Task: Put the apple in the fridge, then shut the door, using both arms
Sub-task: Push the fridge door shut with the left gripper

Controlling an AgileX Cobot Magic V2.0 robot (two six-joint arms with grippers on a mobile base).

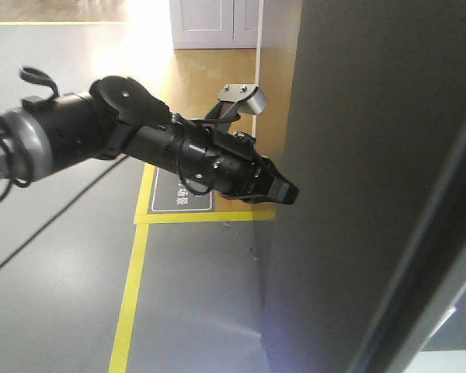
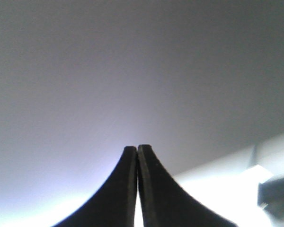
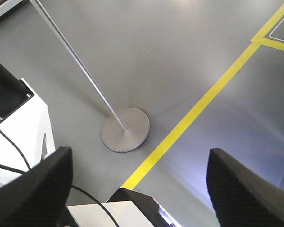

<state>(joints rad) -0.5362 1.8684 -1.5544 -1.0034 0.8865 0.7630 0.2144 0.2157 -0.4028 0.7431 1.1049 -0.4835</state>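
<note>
The door (image 1: 357,155) of the fridge fills the right of the front view as a flat dark grey face; the same grey face (image 2: 132,71) fills the left wrist view. My left gripper (image 1: 289,194) is shut, its tip against that face, with nothing between its fingers (image 2: 128,170). In the right wrist view my right gripper (image 3: 138,189) hangs open over the floor, holding nothing. The apple and the fridge's inside are out of view.
Grey floor with yellow tape lines (image 1: 132,295) (image 3: 203,99) runs beside the door. A metal pole on a round base (image 3: 125,130) stands on the floor below my right gripper. White and black parts of the robot base (image 3: 19,142) sit at the lower left.
</note>
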